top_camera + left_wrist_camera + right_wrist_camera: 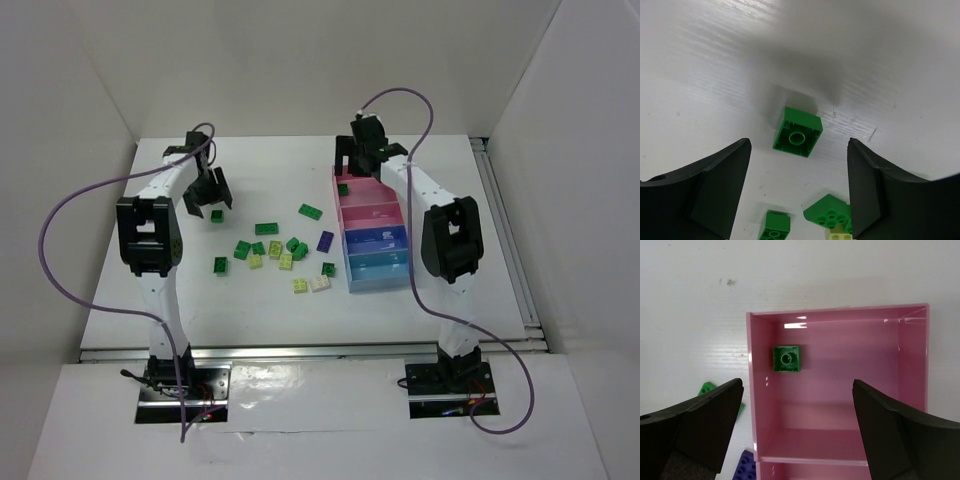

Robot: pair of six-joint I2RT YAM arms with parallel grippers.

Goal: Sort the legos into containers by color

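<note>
Bright, even light falls from overhead; the top view is sharp, with short soft shadows on the white wood-grain tabletop (450, 200). A glare strip shines along its near edge. In the left wrist view a broad grey shadow lies just beyond the small dark green studded plastic brick (797, 132), and the black fingers (700, 195) of the left tool (798, 145) look soft. White glints mark the far wall of the glossy pink rectangular plastic bin (840, 315) in the right wrist view.

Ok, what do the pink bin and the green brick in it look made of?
The pink bin looks like glossy moulded plastic: thin walls with bright glare streaks. The green brick seems hard opaque plastic, faintly shiny, with crisp moulded edges.
</note>
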